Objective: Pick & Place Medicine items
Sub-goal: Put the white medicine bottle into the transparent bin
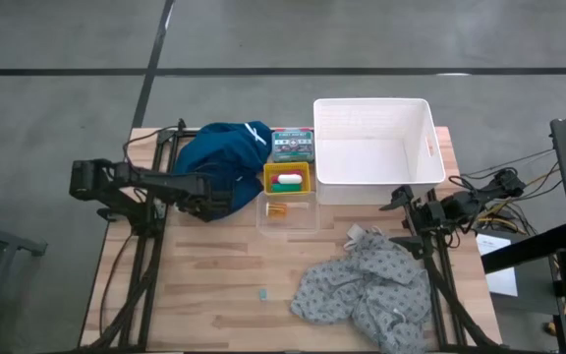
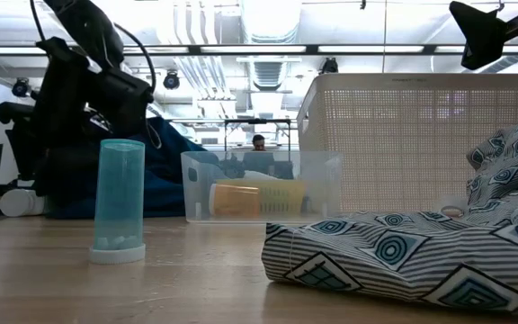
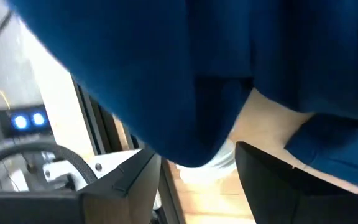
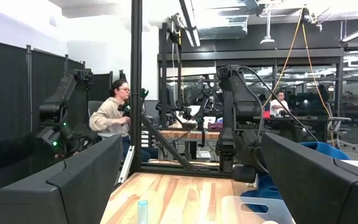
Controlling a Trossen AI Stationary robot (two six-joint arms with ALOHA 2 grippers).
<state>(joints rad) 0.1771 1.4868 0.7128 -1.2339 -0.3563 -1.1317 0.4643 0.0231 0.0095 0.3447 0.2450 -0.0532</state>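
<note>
A small yellow bin (image 1: 288, 179) holds red, green and white pieces. Beside it, a clear tub (image 1: 286, 212) contains an orange pack (image 1: 278, 210). A teal tube (image 2: 120, 200) stands upright on its white cap, alone on the near table (image 1: 261, 293). My left gripper (image 1: 204, 200) is closed on the left edge of the dark blue cloth (image 1: 222, 157). In the left wrist view the cloth (image 3: 166, 68) hangs between the fingers, with a white object (image 3: 225, 160) beyond them. My right gripper (image 1: 398, 200) is open and raised beside the white basket (image 1: 371, 152). My left gripper (image 3: 197, 186) comes slanting down from the table's left at the dark blue cloth's lower edge (image 3: 191, 149). The cloth fills the view, and the fingers grip it.
A green box (image 1: 293, 145) lies at the far edge between the blue cloth and the basket. A grey dotted cloth (image 1: 371, 285) is heaped on the near right of the table. Bare wood (image 1: 204, 285) shows near left. A person (image 4: 114, 115) sits beyond the table.
</note>
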